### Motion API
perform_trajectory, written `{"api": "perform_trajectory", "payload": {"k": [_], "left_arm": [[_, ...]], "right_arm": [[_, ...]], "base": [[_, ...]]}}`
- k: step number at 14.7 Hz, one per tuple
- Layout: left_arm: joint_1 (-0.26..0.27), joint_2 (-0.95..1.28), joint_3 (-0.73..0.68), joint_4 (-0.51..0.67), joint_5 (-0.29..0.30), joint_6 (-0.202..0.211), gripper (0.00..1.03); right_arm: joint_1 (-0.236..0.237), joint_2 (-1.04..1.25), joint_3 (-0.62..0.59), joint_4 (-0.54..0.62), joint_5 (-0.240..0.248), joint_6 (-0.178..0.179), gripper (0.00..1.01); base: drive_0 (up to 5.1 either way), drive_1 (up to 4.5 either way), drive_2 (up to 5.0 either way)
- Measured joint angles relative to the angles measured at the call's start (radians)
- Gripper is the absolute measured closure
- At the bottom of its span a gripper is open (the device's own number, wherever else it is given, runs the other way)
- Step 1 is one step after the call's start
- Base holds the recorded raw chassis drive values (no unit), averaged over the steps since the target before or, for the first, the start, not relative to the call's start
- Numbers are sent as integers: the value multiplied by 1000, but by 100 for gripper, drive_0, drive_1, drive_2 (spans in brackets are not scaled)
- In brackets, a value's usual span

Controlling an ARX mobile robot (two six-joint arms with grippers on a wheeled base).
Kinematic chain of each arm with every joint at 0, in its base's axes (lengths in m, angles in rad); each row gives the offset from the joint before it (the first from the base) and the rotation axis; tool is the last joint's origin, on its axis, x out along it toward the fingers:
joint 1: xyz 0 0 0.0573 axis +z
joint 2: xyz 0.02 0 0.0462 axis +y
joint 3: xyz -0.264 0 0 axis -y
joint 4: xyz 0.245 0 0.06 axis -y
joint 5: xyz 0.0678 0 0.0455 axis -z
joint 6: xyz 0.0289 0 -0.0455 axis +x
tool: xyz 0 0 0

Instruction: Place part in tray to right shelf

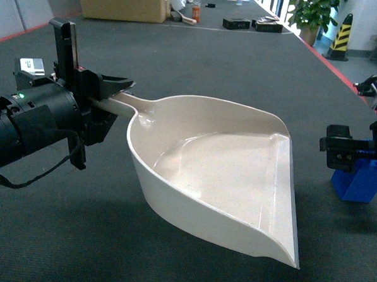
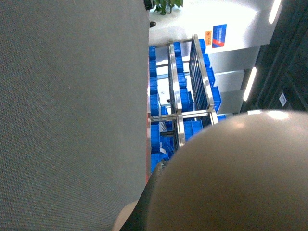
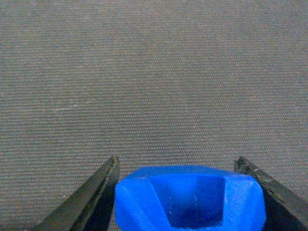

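Left tool (image 1: 112, 93) clamps tray (image 1: 219, 168) handle; right tool (image 3: 185, 192) grips part (image 3: 190, 199) above bare carpet (image 3: 154, 72)

tray (image 1: 224, 174) left, part (image 1: 361, 180) right, well apart

Left arm (image 1: 31, 123): black cylindrical housing, green indicator light, loose black cable looped beneath, upright black bracket. Right gripper (image 3: 187, 192): matte black, two tapered fingers (image 3: 94, 197).

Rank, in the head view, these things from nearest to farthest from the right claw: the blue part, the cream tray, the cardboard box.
1. Blue part: at the right claw, right edge.
2. Tray: centre, to its left.
3. Cardboard box: far back, upper left.
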Motion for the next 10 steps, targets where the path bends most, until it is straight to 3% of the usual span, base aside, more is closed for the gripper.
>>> {"api": "perform_trajectory", "payload": {"k": [3, 6, 7, 9, 10], "left_arm": [[0, 0, 0, 0, 0, 0, 90], [0, 0, 0, 0, 0, 0, 90], [0, 0, 0, 0, 1, 0, 90], [0, 0, 0, 0, 1, 0, 90], [0, 0, 0, 0, 1, 0, 90]], "right_arm": [[0, -65, -71, 39, 18, 3, 53], [23, -291, -195, 69, -17, 16, 55], [57, -377, -218, 77, -35, 32, 55], [173, -502, -225, 125, -106, 94, 55], [250, -513, -227, 185, -101, 133, 55]], "base": [[0, 0, 0], [0, 0, 0], [0, 0, 0], [0, 0, 0], [0, 0, 0]]}}
